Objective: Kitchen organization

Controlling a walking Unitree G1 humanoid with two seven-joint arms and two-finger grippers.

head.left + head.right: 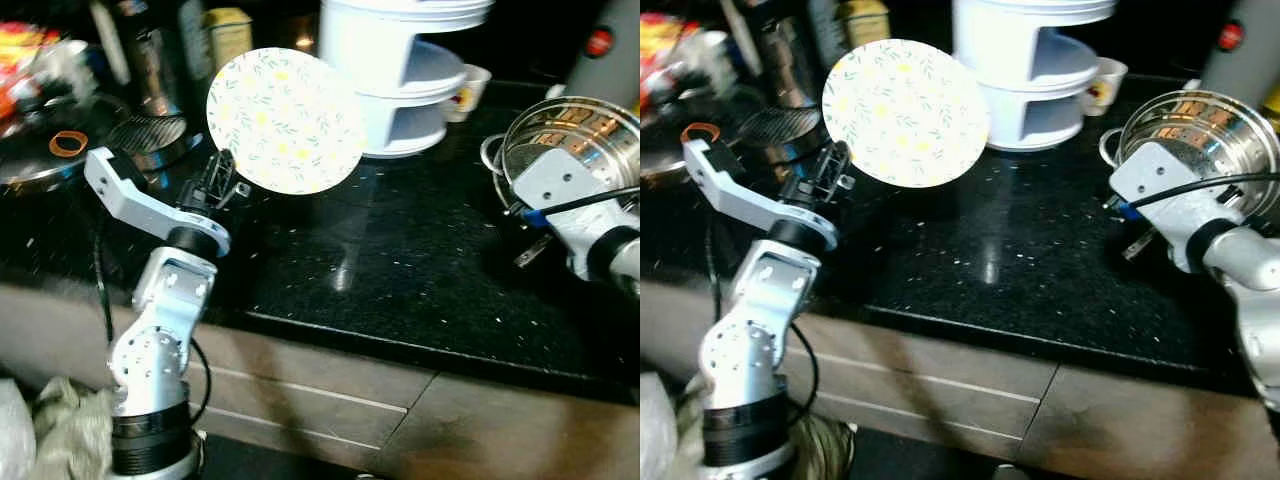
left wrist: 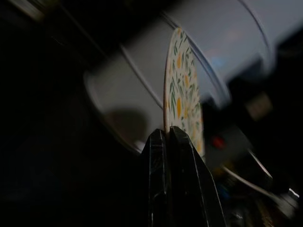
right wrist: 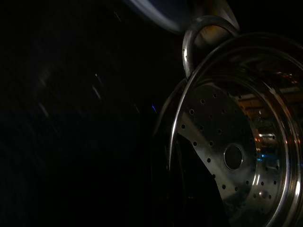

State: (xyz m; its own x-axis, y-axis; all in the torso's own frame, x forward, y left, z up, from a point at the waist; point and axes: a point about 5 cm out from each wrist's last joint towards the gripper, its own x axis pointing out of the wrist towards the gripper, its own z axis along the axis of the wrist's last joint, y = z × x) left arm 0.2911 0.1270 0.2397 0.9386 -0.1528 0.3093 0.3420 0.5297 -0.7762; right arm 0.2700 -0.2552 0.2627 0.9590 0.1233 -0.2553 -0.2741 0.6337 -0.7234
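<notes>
A round white plate (image 1: 285, 120) with a yellow and green leaf print stands on edge above the black counter (image 1: 400, 270), in front of a white tiered rack (image 1: 400, 70). My left gripper (image 1: 225, 180) is shut on the plate's lower left rim; in the left wrist view the fingers (image 2: 161, 156) pinch the plate (image 2: 182, 104) edge-on. At the right, a perforated steel pot (image 1: 580, 130) sits tilted, and my right gripper (image 1: 515, 195) is at its near rim. The right wrist view shows the pot's rim (image 3: 177, 118) running down between the dark fingers.
A small white cup (image 1: 468, 90) stands right of the rack. Bottles, a wire sieve (image 1: 150, 135) and an orange band (image 1: 68, 143) crowd the back left. A cloth (image 1: 60, 430) lies on the floor at the lower left, below the counter's front edge.
</notes>
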